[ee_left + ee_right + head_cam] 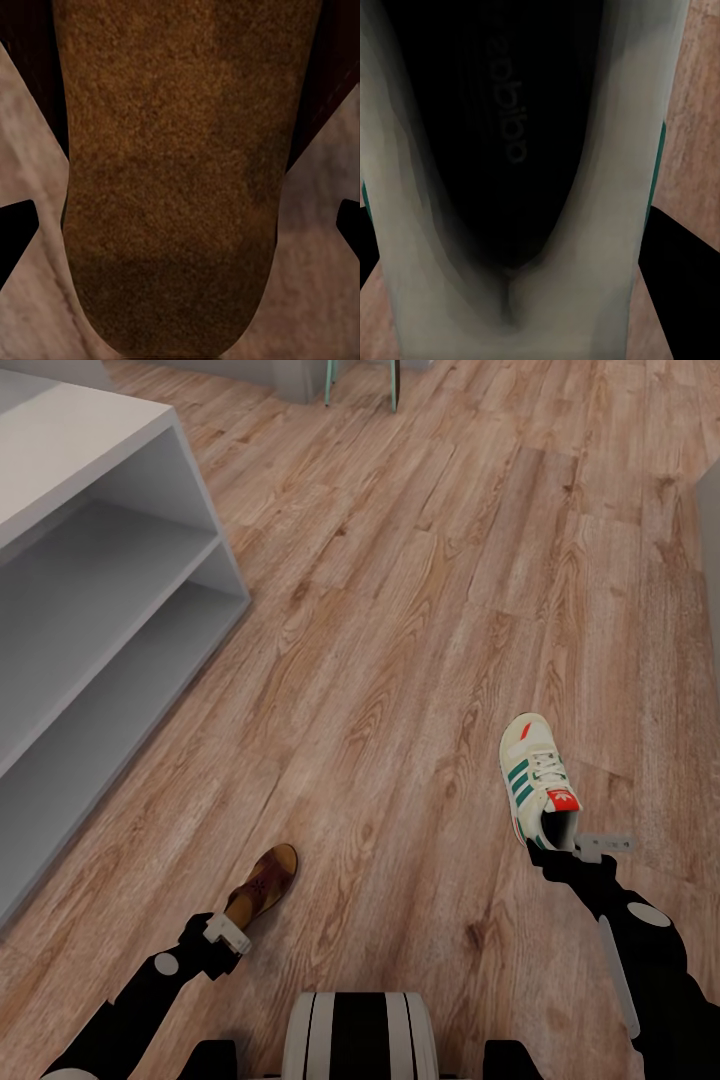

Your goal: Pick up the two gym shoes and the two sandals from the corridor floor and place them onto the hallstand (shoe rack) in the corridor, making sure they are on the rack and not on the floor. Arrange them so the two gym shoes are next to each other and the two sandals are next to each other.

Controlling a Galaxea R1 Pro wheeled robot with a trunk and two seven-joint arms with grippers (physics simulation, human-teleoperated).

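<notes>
One brown sandal [268, 880] points away from me at the lower left of the head view, with my left gripper [238, 920] open at its heel end. Its tan insole [172, 187] runs between the dark fingertips [15, 232] in the left wrist view. One cream-white gym shoe [535, 775] with green stripes and a red tongue tab is at the lower right, and my right gripper [562, 848] is shut on its heel. The shoe's dark opening and cream heel collar [521, 300] sit close to the right wrist camera. Whether either shoe is lifted off the corridor floor [400, 610] I cannot tell.
A pale grey-white unit [110, 560] with open shelves stands along the left; no letters show on it. Mint-green legs [360, 385] of some furniture stand at the far top. A pale edge [710, 560] lies at the right. Wood planks stretch ahead between them.
</notes>
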